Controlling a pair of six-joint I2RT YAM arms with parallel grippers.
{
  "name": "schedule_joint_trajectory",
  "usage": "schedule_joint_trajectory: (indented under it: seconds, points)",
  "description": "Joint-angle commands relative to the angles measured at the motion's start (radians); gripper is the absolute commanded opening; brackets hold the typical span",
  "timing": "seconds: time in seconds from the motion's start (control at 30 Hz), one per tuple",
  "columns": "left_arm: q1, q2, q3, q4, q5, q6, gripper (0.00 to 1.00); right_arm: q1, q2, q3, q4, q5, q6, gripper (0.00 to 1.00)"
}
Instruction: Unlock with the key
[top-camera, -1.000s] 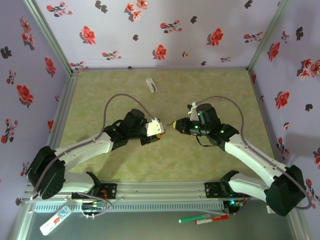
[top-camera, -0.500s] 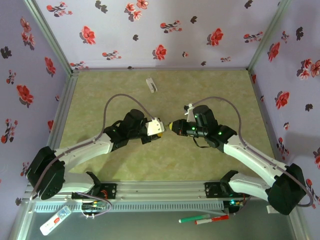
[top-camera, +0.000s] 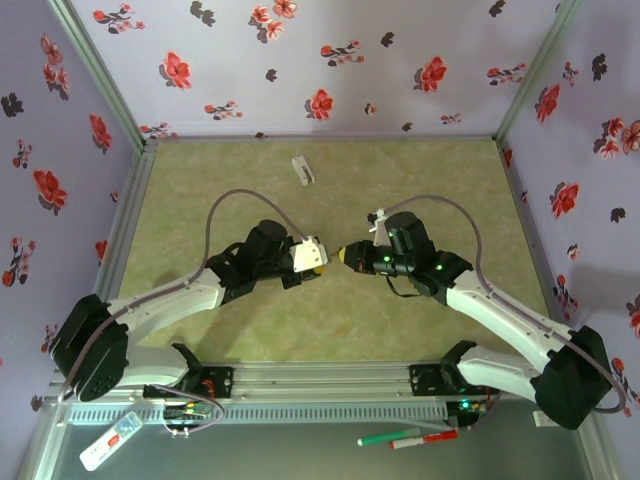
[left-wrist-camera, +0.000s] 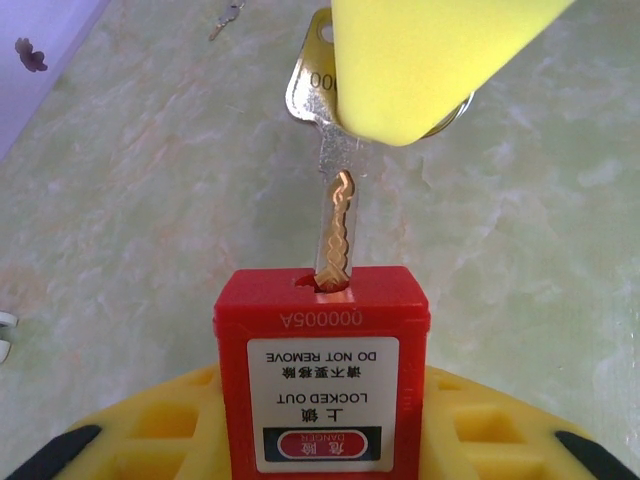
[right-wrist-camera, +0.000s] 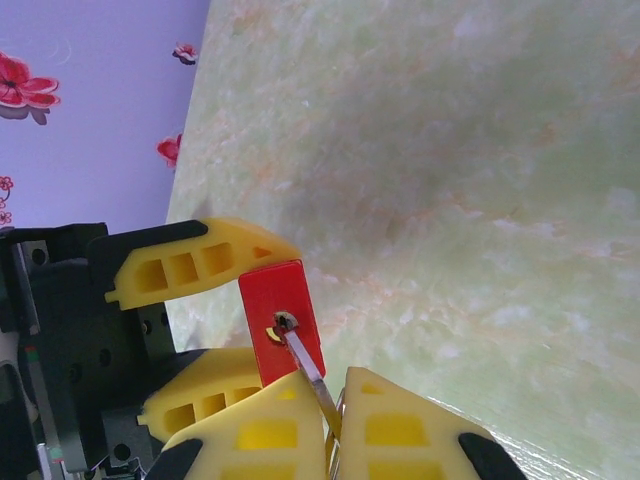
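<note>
Two claws meet above the middle of the table, and we find each one clenched on its own thing. The left gripper (top-camera: 314, 259) clamps a red padlock (left-wrist-camera: 322, 380) between its yellow fingers (left-wrist-camera: 150, 430), one finger against each side of the lock's body. The right gripper (right-wrist-camera: 330, 430) pinches the silver head of a key (left-wrist-camera: 335, 230) between its yellow pads (left-wrist-camera: 430, 60).

In the left wrist view we see the key's brass-coloured blade pointing straight at the lock, its tip sitting in the keyhole (right-wrist-camera: 283, 322) on the end face of the red body. Most of the blade remains outside the lock. A white label on the padlock, upside down in this view, reads "LOCKED OUT DO NOT REMOVE".

From above, the two arms reach in from the near edge and face each other, tips touching through lock and key. Beneath them lies the pale green marbled table (top-camera: 250, 330). A small white object (top-camera: 302, 168) rests well apart, near the far edge. Lilac walls (top-camera: 230, 50) printed with red flowers enclose the space.
</note>
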Motion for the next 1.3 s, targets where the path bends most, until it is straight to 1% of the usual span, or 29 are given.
schedule_joint_trajectory:
  seconds: [0.0, 0.1, 0.2, 0.3, 0.37, 0.47, 0.53, 0.6, 0.67, 0.77, 0.87, 0.93, 1.03, 1.17, 1.27]
  points:
    - [-0.004, -0.038, -0.002, 0.073, 0.019, -0.019, 0.00, 0.008, 0.015, -0.013, -0.005, 0.003, -0.020, 0.00]
    - [-0.005, -0.039, 0.003, 0.071, 0.027, -0.026, 0.00, 0.018, 0.028, -0.004, -0.002, -0.015, -0.041, 0.00]
    - [-0.005, -0.034, 0.009, 0.078, 0.045, -0.037, 0.00, 0.031, 0.052, 0.014, -0.034, -0.037, -0.100, 0.00]
    - [-0.005, -0.029, 0.021, 0.078, 0.066, -0.051, 0.00, 0.064, 0.068, 0.044, -0.079, -0.057, -0.201, 0.00]
    - [-0.005, -0.026, 0.036, 0.071, 0.083, -0.067, 0.00, 0.095, 0.077, 0.082, -0.155, -0.036, -0.296, 0.00]
    - [-0.008, -0.021, 0.041, 0.078, 0.083, -0.072, 0.00, 0.118, 0.077, 0.110, -0.195, -0.023, -0.371, 0.00]
    - [-0.021, -0.021, 0.031, 0.103, 0.051, -0.067, 0.00, 0.117, 0.078, 0.117, -0.195, -0.012, -0.357, 0.00]
    - [-0.042, -0.035, -0.003, 0.186, -0.036, -0.056, 0.00, 0.118, 0.097, 0.124, -0.186, -0.033, -0.316, 0.00]
    - [-0.058, -0.055, -0.051, 0.302, -0.122, -0.049, 0.00, 0.118, 0.118, 0.111, -0.138, -0.065, -0.229, 0.00]
    - [-0.077, -0.070, -0.075, 0.384, -0.187, -0.042, 0.00, 0.117, 0.141, 0.105, -0.111, -0.057, -0.130, 0.00]
    - [-0.108, -0.070, -0.093, 0.441, -0.252, -0.004, 0.00, 0.114, 0.158, 0.114, -0.129, -0.028, -0.078, 0.00]
    - [-0.114, -0.075, -0.108, 0.483, -0.279, 0.002, 0.00, 0.113, 0.160, 0.113, -0.127, -0.017, -0.045, 0.00]
    - [-0.117, -0.083, -0.125, 0.516, -0.292, -0.004, 0.00, 0.114, 0.169, 0.118, -0.131, -0.010, -0.026, 0.00]
    - [-0.119, -0.090, -0.136, 0.546, -0.289, -0.039, 0.00, 0.116, 0.171, 0.118, -0.121, -0.023, -0.062, 0.00]
    - [-0.119, -0.103, -0.115, 0.502, -0.225, -0.083, 0.00, 0.116, 0.154, 0.105, -0.112, -0.035, -0.135, 0.00]
